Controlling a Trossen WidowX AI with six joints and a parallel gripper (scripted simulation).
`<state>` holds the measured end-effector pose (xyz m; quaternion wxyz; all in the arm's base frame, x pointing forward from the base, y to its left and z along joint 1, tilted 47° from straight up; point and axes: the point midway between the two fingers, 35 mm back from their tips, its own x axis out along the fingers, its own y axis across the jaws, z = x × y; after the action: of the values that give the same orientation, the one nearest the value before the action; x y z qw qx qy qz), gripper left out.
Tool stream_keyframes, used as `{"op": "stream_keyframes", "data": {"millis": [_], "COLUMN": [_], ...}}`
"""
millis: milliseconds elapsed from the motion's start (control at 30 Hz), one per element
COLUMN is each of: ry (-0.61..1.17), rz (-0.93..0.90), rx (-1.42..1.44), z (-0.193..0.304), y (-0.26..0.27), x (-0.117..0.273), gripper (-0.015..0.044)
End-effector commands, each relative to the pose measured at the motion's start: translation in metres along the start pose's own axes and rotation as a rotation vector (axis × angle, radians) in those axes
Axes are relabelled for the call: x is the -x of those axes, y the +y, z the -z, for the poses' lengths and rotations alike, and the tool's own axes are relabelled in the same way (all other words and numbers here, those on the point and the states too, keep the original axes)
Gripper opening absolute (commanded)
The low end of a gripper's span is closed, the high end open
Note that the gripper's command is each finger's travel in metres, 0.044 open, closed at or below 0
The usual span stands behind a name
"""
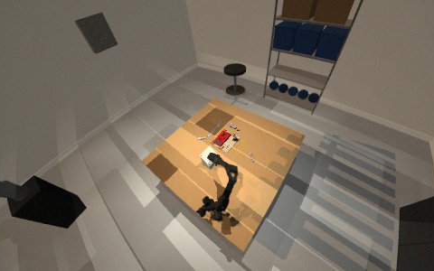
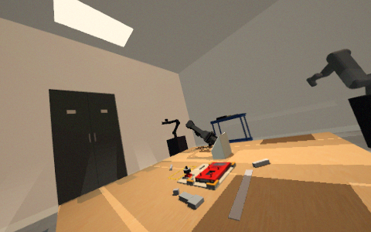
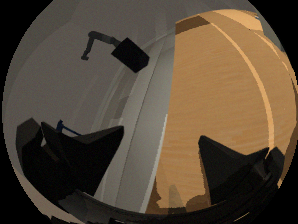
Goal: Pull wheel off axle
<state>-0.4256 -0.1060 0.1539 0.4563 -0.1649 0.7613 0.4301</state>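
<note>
Small dark wheel [image 2: 187,169] sits upright on axle by red board [image 2: 214,171]; gripper [image 3: 160,163] spread wide, empty.

You see the wooden table [image 2: 297,162] carrying a red board [image 2: 213,172], a grey bar [image 2: 240,199], small grey blocks [image 2: 191,199] and a white box [image 2: 221,147].

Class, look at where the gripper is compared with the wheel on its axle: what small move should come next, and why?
Probably swing the gripper toward the wheel beside the red board. The gripper is open with nothing between its fingers, and sits out over the bare end of the table, short of the wheel.
</note>
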Motion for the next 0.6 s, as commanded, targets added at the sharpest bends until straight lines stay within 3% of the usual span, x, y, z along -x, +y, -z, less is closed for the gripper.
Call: {"op": "stream_keyframes", "data": {"millis": [0,100,233,567], "ry": [0.001,0.024,0.088,0.189], "rz": [-0.001,-0.017,-0.066,-0.068], "rx": [0.000,-0.001,-0.003,0.251], "z": [0.000,0.005,0.017,0.046], "y": [0.000,0.006,0.023,-0.001], "x": [0.000,0.003,0.011,0.039], "gripper": [0.0374,0.0300,0.0300,0.0300]}}
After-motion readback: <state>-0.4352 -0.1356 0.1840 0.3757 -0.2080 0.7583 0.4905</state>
